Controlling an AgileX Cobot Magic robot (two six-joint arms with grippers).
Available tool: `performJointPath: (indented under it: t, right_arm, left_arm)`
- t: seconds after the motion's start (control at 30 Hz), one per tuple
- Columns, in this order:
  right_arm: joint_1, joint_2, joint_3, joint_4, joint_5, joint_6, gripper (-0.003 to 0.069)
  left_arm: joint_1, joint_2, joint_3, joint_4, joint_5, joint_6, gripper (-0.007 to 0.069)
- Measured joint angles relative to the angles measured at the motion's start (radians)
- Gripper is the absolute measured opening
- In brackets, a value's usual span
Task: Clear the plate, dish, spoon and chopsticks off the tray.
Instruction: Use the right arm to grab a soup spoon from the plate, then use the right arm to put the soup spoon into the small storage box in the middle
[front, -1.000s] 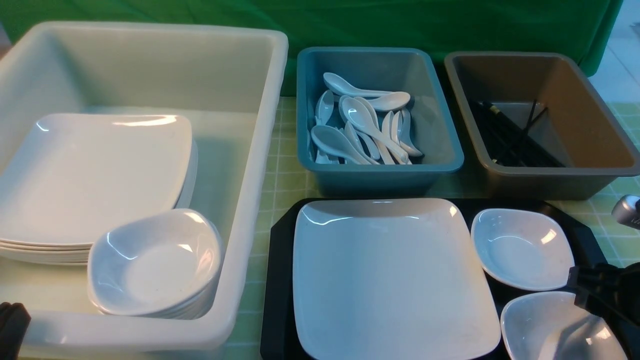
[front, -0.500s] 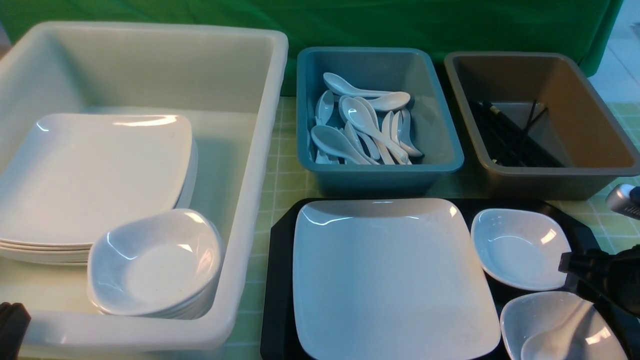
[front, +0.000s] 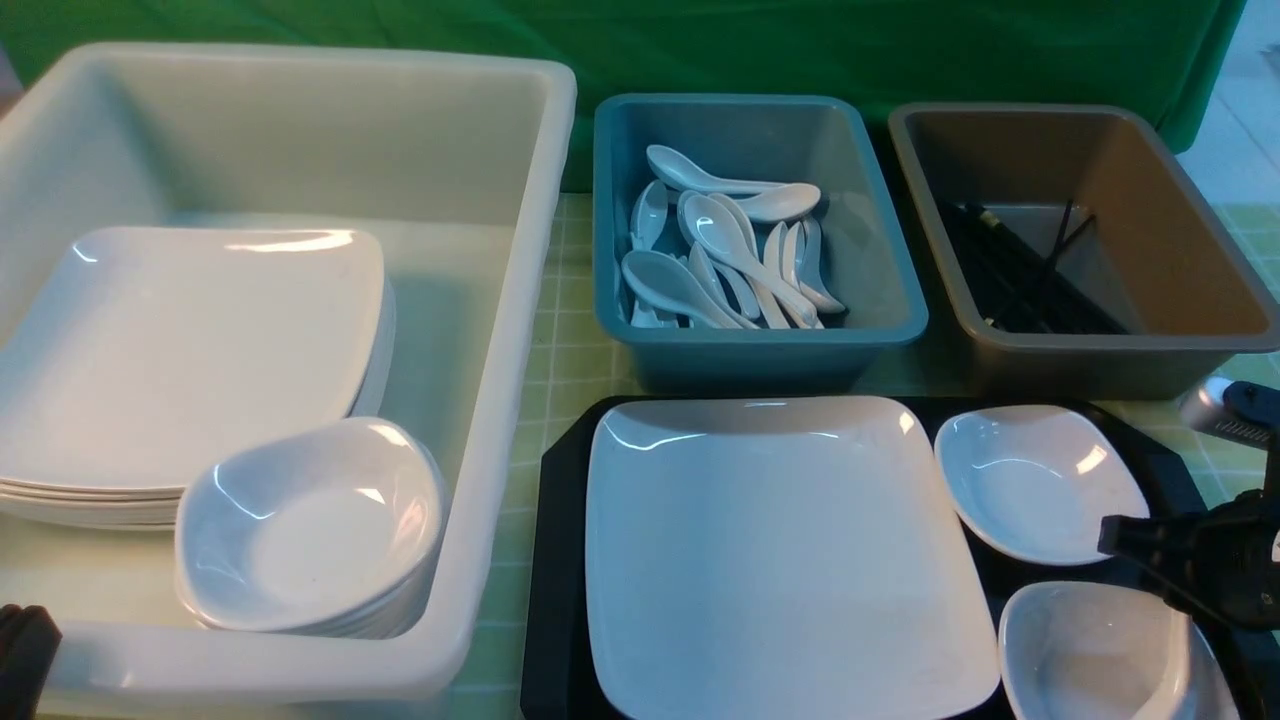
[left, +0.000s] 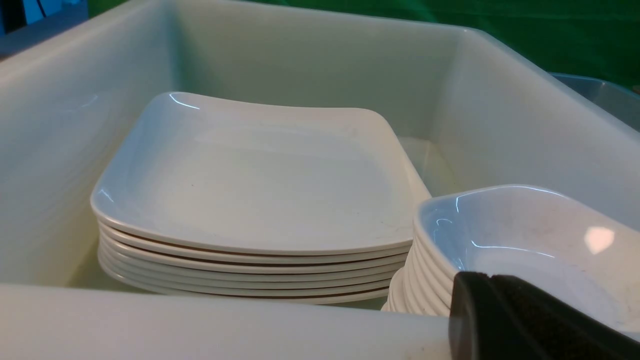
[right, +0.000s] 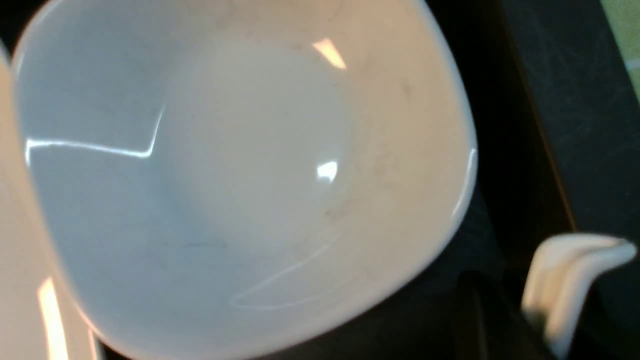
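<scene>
Crockery fills the black tray (front: 560, 560) on the green-checked counter (front: 570, 350). The plate (front: 780, 550) lies flat across its left and middle. The far small bowl (front: 1040, 480) and the near small bowl (front: 1080, 650) sit along its right side, just beside the plate. The right hand (front: 1135, 548) hangs low over the near small bowl. In the blurred right wrist view its dark fingers look clamped on the short handle of the spoon (right: 570, 280), above the tray's right end. The left hand (front: 22, 655) rests at the near left corner outside the large white bin (front: 500, 400), fingers together and holding nothing. That bin holds a stack of plates (front: 190, 350) and, nearer, a stack of bowls (front: 310, 530). Behind the tray a teal bin (front: 760, 350) holds loose spoons (front: 720, 260). To its right a brown bin (front: 1100, 365) holds black sticks (front: 1030, 280).
</scene>
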Motion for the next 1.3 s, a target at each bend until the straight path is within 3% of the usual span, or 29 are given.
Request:
performJointPath:
  t: [0.3, 0.5, 0.73, 0.97, 1.07, 1.23, 1.27, 1.3]
  right_arm:
    - [0.0, -0.189, -0.028, 0.0, 0.016, -0.003, 0.002]
    - [0.07, -0.239, -0.207, 0.0, 0.0, -0.015, 0.002]
    - [0.227, -0.04, -0.503, 0.0, -0.205, -0.076, 0.0022]
    - [0.305, 0.313, -0.777, 0.0, -0.411, -0.084, 0.0045]
    - [0.323, 0.457, -0.862, 0.0, -0.472, -0.084, 0.0085]
    - [0.332, 0.623, -0.948, 0.0, -0.474, -0.084, 0.0242]
    - [0.333, 0.644, -0.956, 0.0, -0.449, -0.084, 0.0314]
    - [0.333, 0.646, -0.957, 0.0, -0.437, -0.084, 0.0341]
  left_arm:
    - [0.0, 0.0, 0.0, 0.0, 0.0, 0.0, 0.0]
    - [0.0, 0.0, 0.0, 0.0, 0.0, 0.0, 0.0]
    - [0.0, 0.0, 0.0, 0.0, 0.0, 0.001, 0.0]
    - [0.0, 0.0, 0.0, 0.0, 0.0, 0.001, 0.0]
    - [0.0, 0.0, 0.0, 0.0, 0.0, 0.001, 0.0]
    - [0.0, 0.0, 0.0, 0.0, 0.0, 0.001, 0.0]
    - [0.0, 0.0, 0.0, 0.0, 0.0, 0.001, 0.0]
    - [0.0, 0.0, 0.0, 0.0, 0.0, 0.001, 0.0]
